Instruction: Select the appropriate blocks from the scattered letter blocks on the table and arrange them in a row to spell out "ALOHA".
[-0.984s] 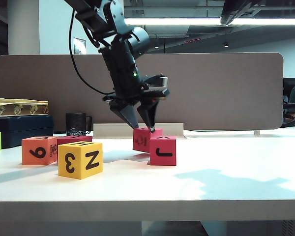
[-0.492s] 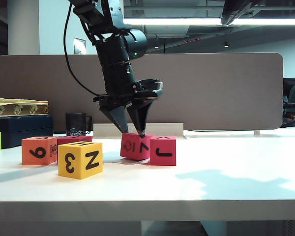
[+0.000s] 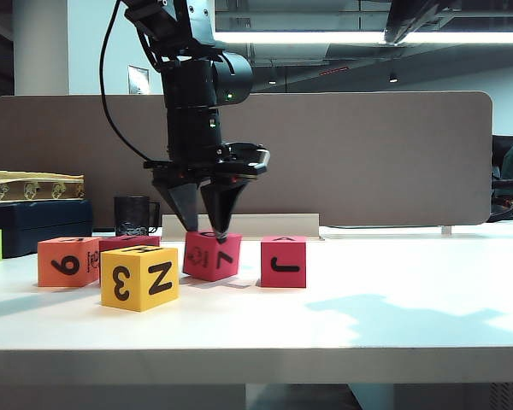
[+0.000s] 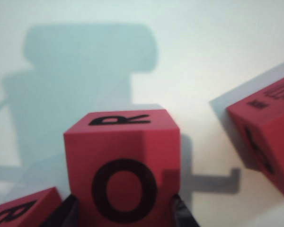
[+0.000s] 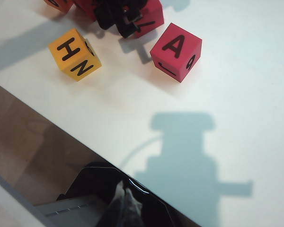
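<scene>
Table (image 3: 393,325): white, carries all blocks.

Left tool (image 3: 202,224): points down over the middle red block (image 3: 211,254), its two fingers clenched on that block's sides. Exterior view shows the block's front corner resting on the table, between the yellow block (image 3: 139,277) and the J block (image 3: 283,261). Left wrist view alone shows its top faces: a large O toward the camera and an R on the next face (image 4: 123,175), with a dark fingertip (image 4: 61,215) pressed at each lower side.

Yellow block: exterior view shows 3 and N; right wrist view shows H on top (image 5: 75,54).

J block: exterior view gives only J; right wrist view shows an A on top (image 5: 176,51). Stands apart from the held block.

Orange block (image 3: 67,260): far left, a 6 or 9 on its front. A further red block (image 3: 128,242) sits behind the yellow one.

Right tool (image 5: 125,203): seen in its own wrist view and at the top edge of the exterior view, off the table's edge, well apart from the blocks; fingers together, holding nothing.
</scene>
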Controlling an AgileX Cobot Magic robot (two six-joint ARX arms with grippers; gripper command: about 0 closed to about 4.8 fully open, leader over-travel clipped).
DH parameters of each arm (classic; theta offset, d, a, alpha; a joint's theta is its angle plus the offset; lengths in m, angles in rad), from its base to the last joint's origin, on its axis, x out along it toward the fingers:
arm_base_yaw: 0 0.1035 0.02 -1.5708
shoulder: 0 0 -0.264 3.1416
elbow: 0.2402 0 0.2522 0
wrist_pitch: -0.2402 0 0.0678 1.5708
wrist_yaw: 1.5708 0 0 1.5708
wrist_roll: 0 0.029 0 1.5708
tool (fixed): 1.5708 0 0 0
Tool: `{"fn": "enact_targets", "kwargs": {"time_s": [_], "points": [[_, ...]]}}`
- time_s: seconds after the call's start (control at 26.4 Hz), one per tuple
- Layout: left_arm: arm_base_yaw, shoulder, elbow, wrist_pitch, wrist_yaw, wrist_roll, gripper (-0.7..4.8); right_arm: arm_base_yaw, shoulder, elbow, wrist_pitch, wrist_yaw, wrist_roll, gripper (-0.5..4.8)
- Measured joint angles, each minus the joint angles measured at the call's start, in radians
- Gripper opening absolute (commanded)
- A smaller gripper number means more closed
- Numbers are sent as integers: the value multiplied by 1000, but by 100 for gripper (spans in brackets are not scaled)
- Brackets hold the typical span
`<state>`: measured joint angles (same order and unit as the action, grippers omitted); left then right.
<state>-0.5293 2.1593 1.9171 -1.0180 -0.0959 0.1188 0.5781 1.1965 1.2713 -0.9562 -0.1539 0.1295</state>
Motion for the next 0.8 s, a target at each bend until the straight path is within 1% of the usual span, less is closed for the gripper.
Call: {"fn": "enact_targets", "kwargs": {"time_s": [0.11, 0.15, 0.27, 0.49, 0.53, 0.64, 0.68, 0.72, 0.8], "points": [[-2, -2, 2, -38, -72, -3, 209, 0, 0, 0, 0, 0, 0, -5], [-1, -2, 2, -54, -80, -4, 209, 0, 0, 0, 0, 0, 0, -5], [-1, -3, 3, -85, -92, -19, 209, 0, 0, 0, 0, 0, 0, -5], [0, -4, 3, -105, -95, -22, 217, 0, 0, 0, 0, 0, 0, -5], [0, -4, 3, -105, -96, -22, 225, 0, 0, 0, -1, 0, 0, -5], [0, -4, 3, -105, -96, -23, 331, 0, 0, 0, -2, 0, 0, -5], [0, -4, 3, -106, -99, -22, 357, 0, 0, 0, -2, 0, 0, -5], [1, -3, 1, -116, -102, -22, 369, 0, 0, 0, -2, 0, 0, -5], [3, 5, -5, -119, -103, -23, 369, 0, 0, 0, -2, 0, 0, -5]]}}
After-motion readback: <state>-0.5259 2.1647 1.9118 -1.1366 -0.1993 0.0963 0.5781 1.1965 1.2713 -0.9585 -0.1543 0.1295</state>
